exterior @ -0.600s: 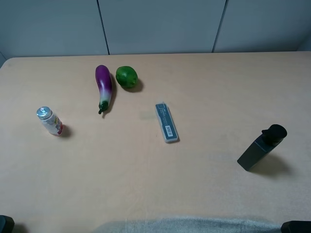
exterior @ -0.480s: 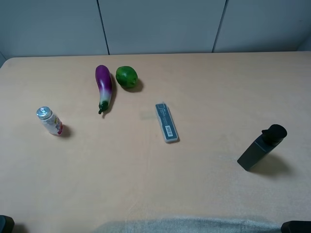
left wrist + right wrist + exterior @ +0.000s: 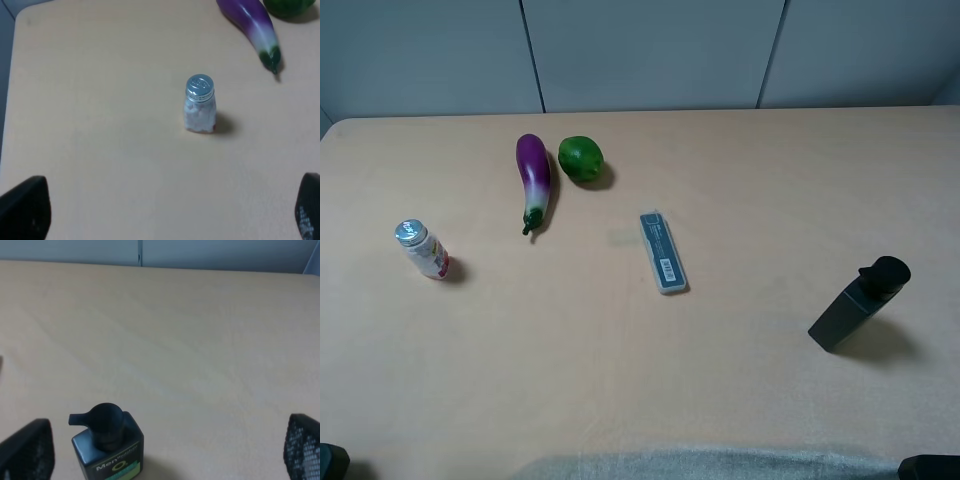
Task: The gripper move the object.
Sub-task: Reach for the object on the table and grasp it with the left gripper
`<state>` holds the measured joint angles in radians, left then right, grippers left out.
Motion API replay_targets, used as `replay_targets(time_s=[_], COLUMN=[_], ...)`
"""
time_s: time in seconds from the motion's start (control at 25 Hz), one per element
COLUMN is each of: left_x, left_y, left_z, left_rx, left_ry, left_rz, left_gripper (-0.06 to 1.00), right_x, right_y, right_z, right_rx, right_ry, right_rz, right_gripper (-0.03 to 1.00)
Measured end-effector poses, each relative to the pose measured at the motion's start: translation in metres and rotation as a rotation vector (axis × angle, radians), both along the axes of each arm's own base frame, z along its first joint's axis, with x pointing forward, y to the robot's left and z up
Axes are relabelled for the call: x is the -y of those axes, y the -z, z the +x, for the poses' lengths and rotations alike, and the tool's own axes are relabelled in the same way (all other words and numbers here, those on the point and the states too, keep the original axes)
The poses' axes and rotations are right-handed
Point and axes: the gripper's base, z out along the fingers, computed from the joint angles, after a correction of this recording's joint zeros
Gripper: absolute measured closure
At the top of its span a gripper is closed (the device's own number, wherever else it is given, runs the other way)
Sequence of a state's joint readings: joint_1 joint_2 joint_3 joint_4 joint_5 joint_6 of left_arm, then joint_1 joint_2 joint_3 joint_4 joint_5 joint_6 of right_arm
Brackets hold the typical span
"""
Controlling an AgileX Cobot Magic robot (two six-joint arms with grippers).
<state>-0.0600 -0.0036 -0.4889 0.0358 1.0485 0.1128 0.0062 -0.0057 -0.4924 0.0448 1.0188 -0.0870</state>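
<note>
Showing foil-capped plastic bottle (image 3: 421, 250) upright on surface (image 3: 720, 380), well left of eggplant (image 3: 533, 178). Left gripper (image 3: 167, 212) jaws released, spread wide, clear of bottle. Right gripper (image 3: 165, 450) jaws apparently released too, only tips visible, near black pump bottle (image 3: 108, 447).

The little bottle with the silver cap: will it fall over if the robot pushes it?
Probably, if pushed up high: the little bottle stands upright, taller than wide, on a smooth table. It looks like small thin plastic, so likely light. Lying down, its round body might roll.
</note>
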Motion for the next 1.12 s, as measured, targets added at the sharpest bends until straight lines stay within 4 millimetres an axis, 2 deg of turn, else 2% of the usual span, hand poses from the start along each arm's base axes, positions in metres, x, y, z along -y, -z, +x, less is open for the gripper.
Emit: replay_targets(time_s=[0.68, 0.84, 1.12], left_x=[-0.005, -0.004, -0.001], left_y=[-0.001, -0.012, -0.031], left_z=[0.000, 0.015, 0.056], left_rx=[-0.024, -0.110, -0.291], left_ry=[-0.080, -0.084, -0.083], left_rz=[-0.019, -0.015, -0.006], left_gripper=[-0.03, -0.03, -0.03], right_x=[0.000, 0.000, 0.000], right_y=[0.000, 0.000, 0.000], right_z=[0.000, 0.000, 0.000], right_rx=[0.000, 0.001, 0.001], right_ry=[0.000, 0.000, 0.000], right_rz=[0.000, 0.000, 0.000], right_gripper=[0.28, 0.28, 0.28])
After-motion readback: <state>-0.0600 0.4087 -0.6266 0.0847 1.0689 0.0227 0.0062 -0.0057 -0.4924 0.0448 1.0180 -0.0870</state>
